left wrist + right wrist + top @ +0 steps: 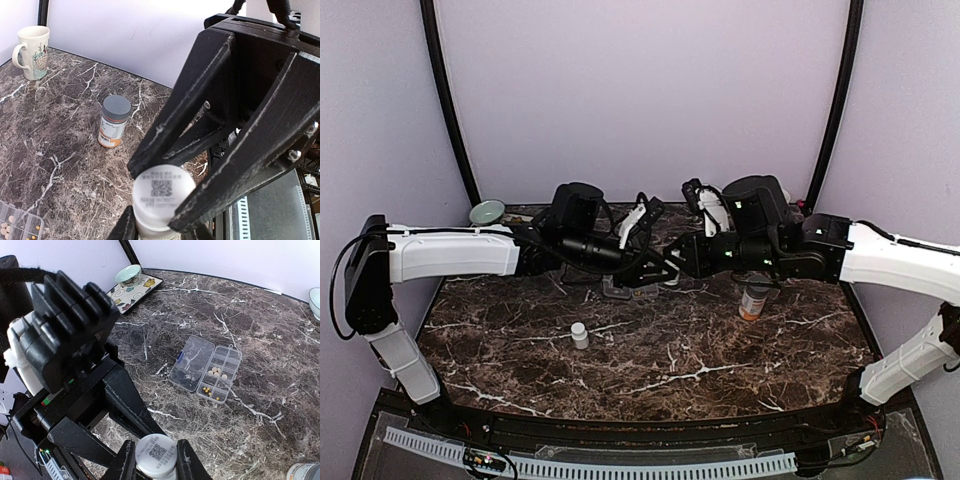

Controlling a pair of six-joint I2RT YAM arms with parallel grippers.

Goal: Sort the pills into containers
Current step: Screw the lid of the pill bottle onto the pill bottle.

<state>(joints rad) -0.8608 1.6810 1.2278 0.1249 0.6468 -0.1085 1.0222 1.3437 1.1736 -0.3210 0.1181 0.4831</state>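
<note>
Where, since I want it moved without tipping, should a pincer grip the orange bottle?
Grip the orange bottle on its labelled body, just below the grey cap, coming in level from the side: it stands upright, round, with nothing close beside it.

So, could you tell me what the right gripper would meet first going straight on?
The small white bottle in its own grip; just beyond, probably the left gripper, which holds the same bottle.
</note>
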